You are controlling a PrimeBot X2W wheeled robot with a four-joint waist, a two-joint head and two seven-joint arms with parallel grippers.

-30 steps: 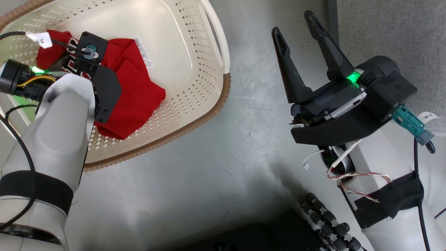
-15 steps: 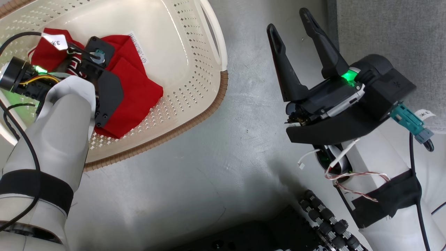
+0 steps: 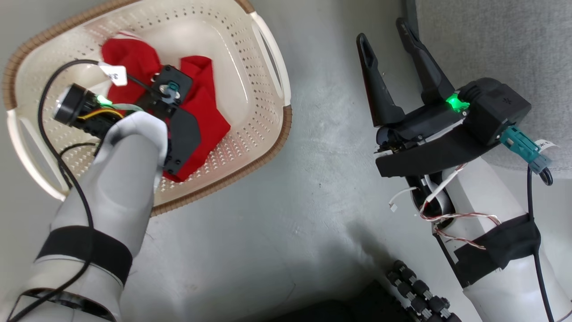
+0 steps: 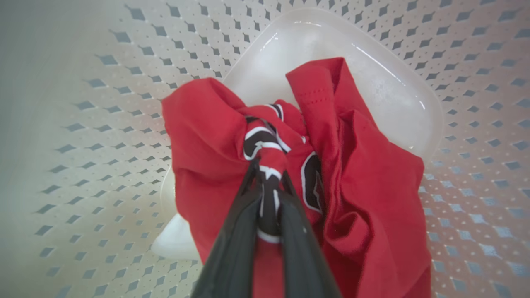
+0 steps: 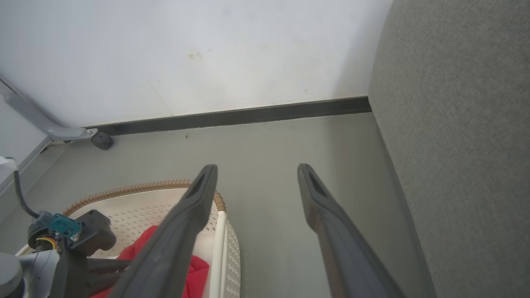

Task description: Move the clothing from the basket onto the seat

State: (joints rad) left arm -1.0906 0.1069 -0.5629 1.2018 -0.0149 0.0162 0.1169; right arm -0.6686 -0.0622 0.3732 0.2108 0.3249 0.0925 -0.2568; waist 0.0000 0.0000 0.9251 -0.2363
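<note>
Red jersey (image 4: 265, 145) fold between left fingers (image 4: 236, 231), in basket (image 4: 103, 124).

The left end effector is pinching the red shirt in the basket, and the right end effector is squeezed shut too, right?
No. The right end effector is open, fingers spread wide, as the right wrist view shows. The left end effector is pinching the red shirt in the basket.

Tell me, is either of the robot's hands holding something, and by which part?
The left hand pinches the jersey by a bunched fold at its black lettering, inside the basket. The right hand is open, holding nothing.
</note>
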